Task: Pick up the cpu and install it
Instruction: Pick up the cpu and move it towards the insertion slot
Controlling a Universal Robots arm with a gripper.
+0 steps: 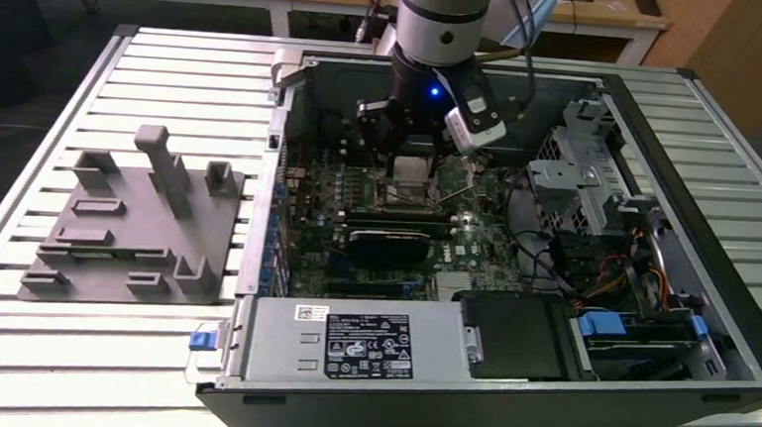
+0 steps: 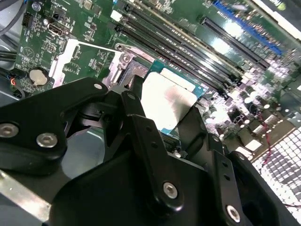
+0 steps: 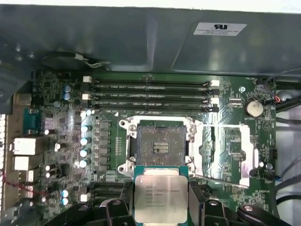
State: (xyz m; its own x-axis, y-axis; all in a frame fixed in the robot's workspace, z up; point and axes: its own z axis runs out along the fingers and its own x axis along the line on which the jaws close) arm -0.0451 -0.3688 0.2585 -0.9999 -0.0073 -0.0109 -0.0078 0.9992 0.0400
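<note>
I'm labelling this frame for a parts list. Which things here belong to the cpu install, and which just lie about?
In the job: the cpu, clamped in the jaws; the open socket on the motherboard.
Lying about: the grey tray outside the case; the memory slots; the coin battery; the power supply.

Open computer case (image 1: 475,418) lying on a slatted metal surface (image 1: 41,361), with a grey tray (image 1: 86,277) of upright posts beside it at the exterior view's left. Inside, the green motherboard (image 3: 225,141) carries an open socket (image 3: 157,143), four memory slots (image 3: 150,94) and a coin cell (image 3: 254,108). A silver power supply (image 1: 346,342) lies along one case wall.
</note>
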